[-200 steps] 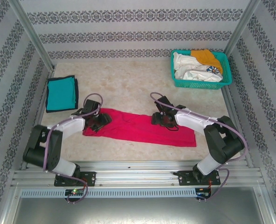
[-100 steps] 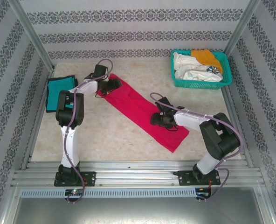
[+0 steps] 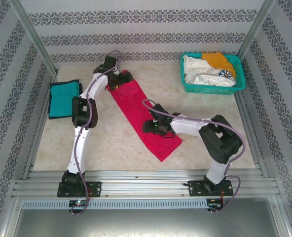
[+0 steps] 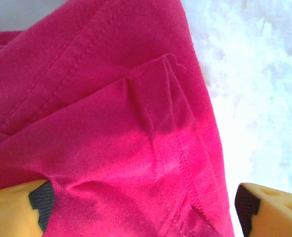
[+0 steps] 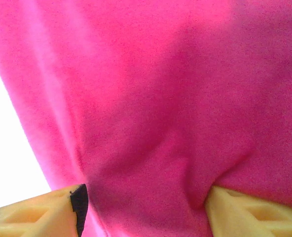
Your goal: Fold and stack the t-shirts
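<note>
The pink-red t-shirt [image 3: 142,114], folded into a long strip, lies slanted across the table from the far left to the near middle. My left gripper [image 3: 120,79] is at the strip's far end. Its fingers [image 4: 18,210] stand wide apart, one on the hemmed cloth [image 4: 111,123] and the other over bare table. My right gripper [image 3: 154,128] is at the strip's middle, and its fingers [image 5: 47,215] stand part open, pressed on the pink cloth [image 5: 151,123]. A folded teal t-shirt [image 3: 64,98] with dark edging lies at the left edge.
A teal mesh basket [image 3: 238,78] at the far right holds white [image 3: 201,73] and orange [image 3: 218,60] shirts. Metal frame posts and patterned walls close in the table. Bare tabletop [image 3: 111,143] lies near the left arm.
The pink-red strip has swung from lying crosswise to slanting. The left gripper carried its left end to the far side, and the right gripper slid leftwards with the middle.
</note>
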`<state>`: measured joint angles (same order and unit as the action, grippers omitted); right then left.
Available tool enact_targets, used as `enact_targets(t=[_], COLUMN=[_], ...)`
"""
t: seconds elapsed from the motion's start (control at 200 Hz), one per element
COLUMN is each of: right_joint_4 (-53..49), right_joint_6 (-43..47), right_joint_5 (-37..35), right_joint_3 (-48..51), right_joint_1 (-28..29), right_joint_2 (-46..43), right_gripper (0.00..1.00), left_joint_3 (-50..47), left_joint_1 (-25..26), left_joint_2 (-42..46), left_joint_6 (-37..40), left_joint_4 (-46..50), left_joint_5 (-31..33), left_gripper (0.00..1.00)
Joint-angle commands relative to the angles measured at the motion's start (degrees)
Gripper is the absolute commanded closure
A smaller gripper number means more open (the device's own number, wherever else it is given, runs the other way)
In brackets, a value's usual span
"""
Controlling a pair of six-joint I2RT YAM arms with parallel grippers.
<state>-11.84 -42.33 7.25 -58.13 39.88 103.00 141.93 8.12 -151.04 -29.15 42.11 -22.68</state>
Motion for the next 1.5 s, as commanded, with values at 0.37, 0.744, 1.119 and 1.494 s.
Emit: enact_targets(t=[0.37,0.744,1.119,1.494], right_joint_4=[0.7,-6.0,-11.2,-14.4], right_joint_6=[6.6,7.2,0.2,-4.3], right_joint_5=[1.6,12.3,16.6,1.8], right_joint_3=[-10.9,-47.9,-76.1,-67.0], right_joint_1=[-4.7,-9.6,-8.4,-16.1], right_joint_2=[-0.4,26.7,49.1,45.4], right_gripper=[0.32,0.42,0.4,0.4], left_joint_3=[-36.3,-88.4,-112.0,-109.4], left_joint_1=[-0.8,5.4,21.0,21.9], left_joint_2=[36.7,78.5,99.9,93.1], left_joint_6=[2.2,-9.7,-21.0,-16.4], left_joint_4=[-16.1,-31.7,-30.9,-34.6], left_joint_5=[9.5,13.5,22.5,19.9], left_gripper=[0.0,0.0,0.0,0.0])
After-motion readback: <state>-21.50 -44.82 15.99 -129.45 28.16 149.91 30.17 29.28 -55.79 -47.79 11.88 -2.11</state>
